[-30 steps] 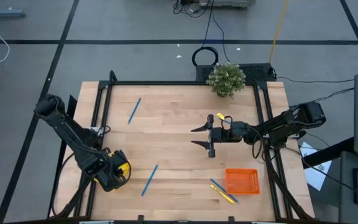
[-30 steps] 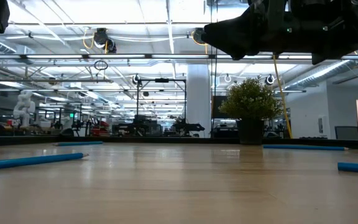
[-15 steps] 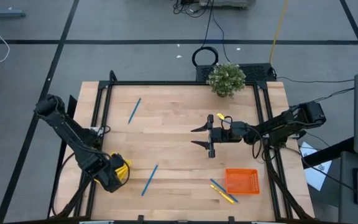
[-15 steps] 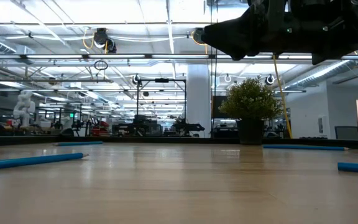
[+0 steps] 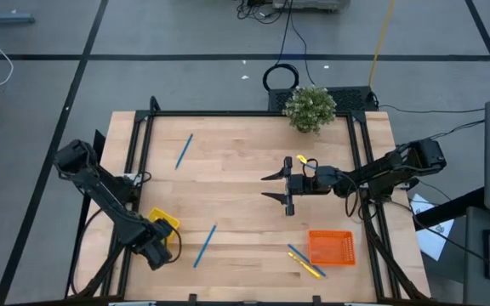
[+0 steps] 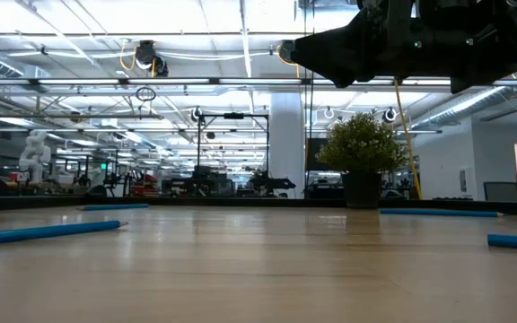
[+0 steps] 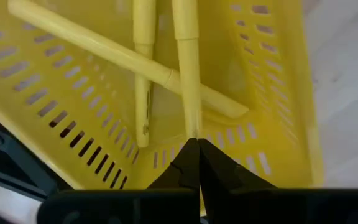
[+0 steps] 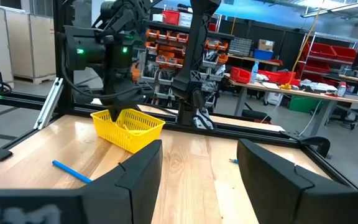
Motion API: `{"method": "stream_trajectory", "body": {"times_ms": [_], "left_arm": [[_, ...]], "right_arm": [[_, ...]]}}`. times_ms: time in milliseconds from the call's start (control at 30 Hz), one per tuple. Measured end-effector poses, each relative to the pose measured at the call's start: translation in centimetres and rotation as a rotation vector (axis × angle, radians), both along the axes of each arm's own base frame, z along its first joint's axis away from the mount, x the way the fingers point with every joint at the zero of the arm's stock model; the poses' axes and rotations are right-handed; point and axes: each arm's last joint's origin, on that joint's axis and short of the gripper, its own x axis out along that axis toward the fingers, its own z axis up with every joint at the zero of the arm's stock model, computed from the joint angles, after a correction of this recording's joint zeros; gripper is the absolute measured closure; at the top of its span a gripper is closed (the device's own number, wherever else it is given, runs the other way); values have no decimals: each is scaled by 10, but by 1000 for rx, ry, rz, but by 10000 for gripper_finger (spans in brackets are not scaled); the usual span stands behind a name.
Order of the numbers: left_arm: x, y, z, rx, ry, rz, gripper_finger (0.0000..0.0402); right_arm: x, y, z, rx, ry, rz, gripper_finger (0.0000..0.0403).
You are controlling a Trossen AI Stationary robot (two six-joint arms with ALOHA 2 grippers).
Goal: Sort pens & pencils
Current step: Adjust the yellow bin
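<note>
A yellow basket [image 5: 162,223] stands near the table's left front, and three yellow pencils [image 7: 188,74] lie in it on its floor [image 7: 104,93]. My left gripper [image 7: 191,149] is shut over the inside of the basket [image 8: 128,127], at its near end, with nothing showing between its fingers. Blue pens lie flat on the table: one at far left [image 5: 184,150], one beside the yellow basket [image 5: 204,246], one by the orange basket [image 5: 299,255], next to a pencil [image 5: 310,268]. My right gripper [image 5: 283,187] hangs open above mid-table, holding nothing.
An orange basket [image 5: 330,247] stands at the front right. A potted plant [image 5: 310,108] stands at the far edge. A black frame rail [image 5: 134,170] runs along the table's sides. Bare wood lies between the two arms.
My left gripper has come down, still over the yellow basket, and moved toward the table's near edge, which leaves more of the basket uncovered in the high view. The right arm has kept still.
</note>
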Motion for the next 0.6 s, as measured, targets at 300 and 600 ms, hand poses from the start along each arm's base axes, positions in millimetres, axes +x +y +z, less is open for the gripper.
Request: {"method": "stream_trajectory", "body": {"times_ms": [300, 600], "left_arm": [[10, -9, 0, -103, -109, -45, 400], [22, -4, 1, -113, -200, -100, 400]], "right_arm": [[0, 0, -1, 0, 9, 0, 204], [0, 0, -1, -1, 15, 0, 204]]}}
